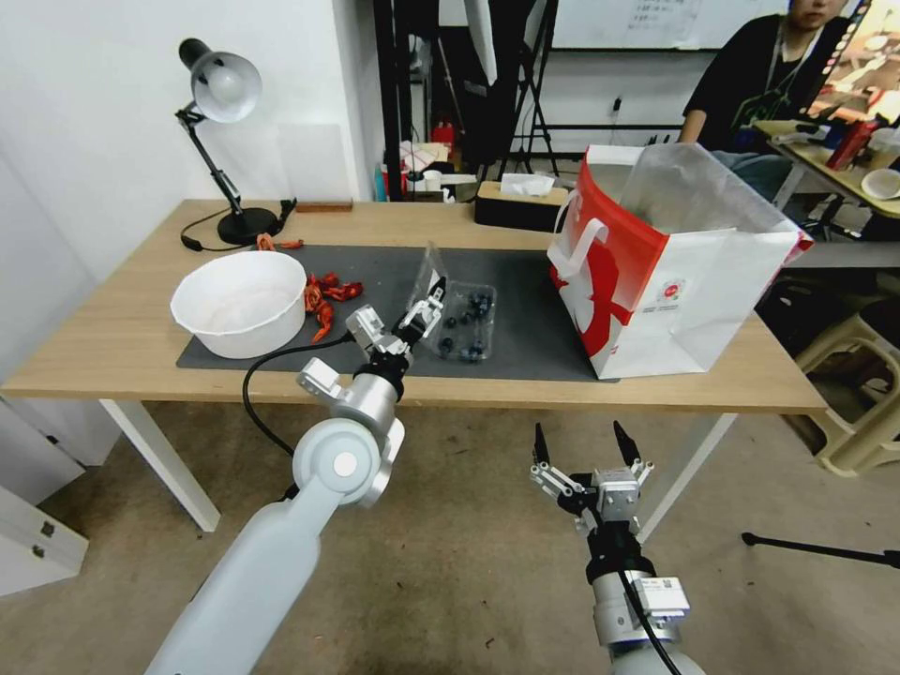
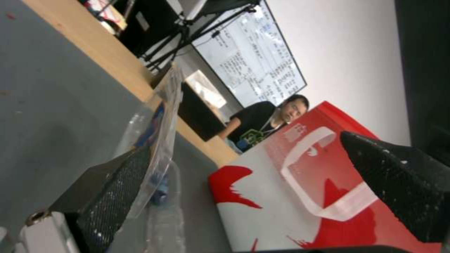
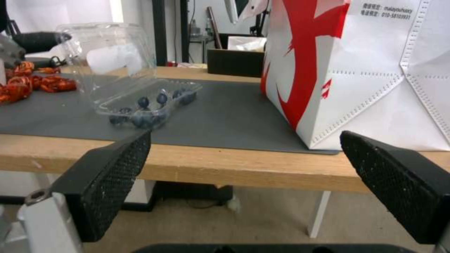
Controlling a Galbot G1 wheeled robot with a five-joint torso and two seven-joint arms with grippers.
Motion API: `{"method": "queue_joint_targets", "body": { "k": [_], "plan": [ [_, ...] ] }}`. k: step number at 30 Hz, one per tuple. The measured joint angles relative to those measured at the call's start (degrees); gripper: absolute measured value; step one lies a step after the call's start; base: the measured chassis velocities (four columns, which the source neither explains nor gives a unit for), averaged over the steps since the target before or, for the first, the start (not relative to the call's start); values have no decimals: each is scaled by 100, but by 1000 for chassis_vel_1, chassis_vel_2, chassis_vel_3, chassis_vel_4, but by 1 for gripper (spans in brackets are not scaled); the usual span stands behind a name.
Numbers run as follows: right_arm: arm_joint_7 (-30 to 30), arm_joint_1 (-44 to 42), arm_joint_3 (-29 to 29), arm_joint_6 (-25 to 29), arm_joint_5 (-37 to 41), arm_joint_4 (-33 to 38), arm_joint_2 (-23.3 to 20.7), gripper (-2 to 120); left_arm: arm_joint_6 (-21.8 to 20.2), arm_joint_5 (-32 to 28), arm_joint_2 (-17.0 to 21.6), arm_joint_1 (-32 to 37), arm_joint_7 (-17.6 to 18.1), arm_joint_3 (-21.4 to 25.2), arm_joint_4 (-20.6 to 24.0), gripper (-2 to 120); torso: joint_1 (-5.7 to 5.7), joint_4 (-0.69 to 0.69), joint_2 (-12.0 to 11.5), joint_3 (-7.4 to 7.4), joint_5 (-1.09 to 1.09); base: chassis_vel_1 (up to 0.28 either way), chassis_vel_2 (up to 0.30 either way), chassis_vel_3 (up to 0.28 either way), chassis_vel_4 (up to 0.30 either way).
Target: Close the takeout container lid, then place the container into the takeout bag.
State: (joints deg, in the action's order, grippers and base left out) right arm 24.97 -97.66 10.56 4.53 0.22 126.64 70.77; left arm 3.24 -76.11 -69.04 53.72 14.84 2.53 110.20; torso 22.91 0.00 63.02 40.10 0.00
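You have the left gripper (image 1: 429, 305) over the grey mat (image 1: 525, 319), at the raised lid (image 1: 428, 272) of the takeout container (image 1: 466, 323); its fingers are spread wide, and in the left wrist view one finger (image 2: 112, 189) lies against the clear plastic of the lid (image 2: 164, 116) while the other finger (image 2: 398, 182) stands well apart from it, so nothing is clamped between them. The lid stands nearly upright, at about 11 o'clock from the berry half, and its white sticker (image 3: 115, 58) is visible from the right wrist view. The container itself rests on the mat near the middle of the table (image 1: 122, 347), open, with the dark blue berries (image 1: 469, 323) in its lower half. The takeout bag (image 1: 675, 281) stands upright at about 3 o'clock from the container, near but not touching it, with its mouth open and the silvery lining showing; its red side with the white strap handle (image 1: 579, 248) faces the container. The white bowl (image 1: 240, 302) sits at about 9 o'clock from the container, with some red-orange pieces (image 1: 328, 295) between them on the mat. Your right gripper (image 1: 588, 452) hangs below the front edge of the table, at about 5 o'clock from the container, with its fingers wide open and holding nothing; from its own wrist view it looks toward the container (image 3: 145, 105) and the bag (image 3: 365, 70)
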Motion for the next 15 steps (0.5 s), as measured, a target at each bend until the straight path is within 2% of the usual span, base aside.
{"method": "queue_joint_targets", "body": {
  "k": [9,15],
  "plan": [
    [0,-21,34,16,-5,-10,1,100,45,-310,0,-355,-26,-285,-263,100,0,0,0,0,1,0,0,0,0],
    [3,-16,61,21,-5,-45,20,100,45,-791,-107,-630,126,-353,-461,100,0,0,0,1,0,0,0,0,0]
  ]
}}
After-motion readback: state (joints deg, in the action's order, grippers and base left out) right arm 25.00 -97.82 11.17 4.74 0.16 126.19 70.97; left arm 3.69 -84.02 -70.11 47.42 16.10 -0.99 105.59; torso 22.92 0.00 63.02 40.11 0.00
